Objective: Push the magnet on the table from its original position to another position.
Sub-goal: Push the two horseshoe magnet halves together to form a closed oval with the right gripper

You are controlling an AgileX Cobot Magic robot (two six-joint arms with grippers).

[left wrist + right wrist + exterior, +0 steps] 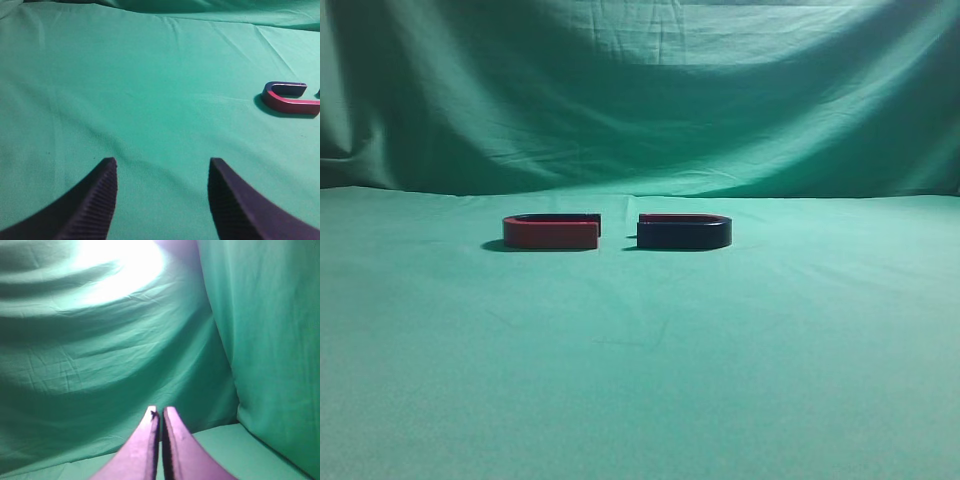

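magnet (684, 232) lay flat mid-table, just right of the red-sided magnet (551, 232), apart from it | judged rigid, dense, hard to tip; best pushed at its curved outer wall; attraction to the neighbour was a risk | table (640, 380) cloth was wrinkled, drag expected | left fingers (100, 200) were held apart, right fingers (150, 445) together, both far off

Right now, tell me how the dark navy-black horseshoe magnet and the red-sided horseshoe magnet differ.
Colour: the dark navy-black horseshoe magnet has a dark outer side with a thin red top rim; the red-sided horseshoe magnet has a red outer side with a dark top.
Place: in the exterior view the dark one lies right, the red one left, a small gap between them.
Pose: their open ends face each other, curved ends outward.
Both are low, flat, similar-sized U shapes on the green cloth table.
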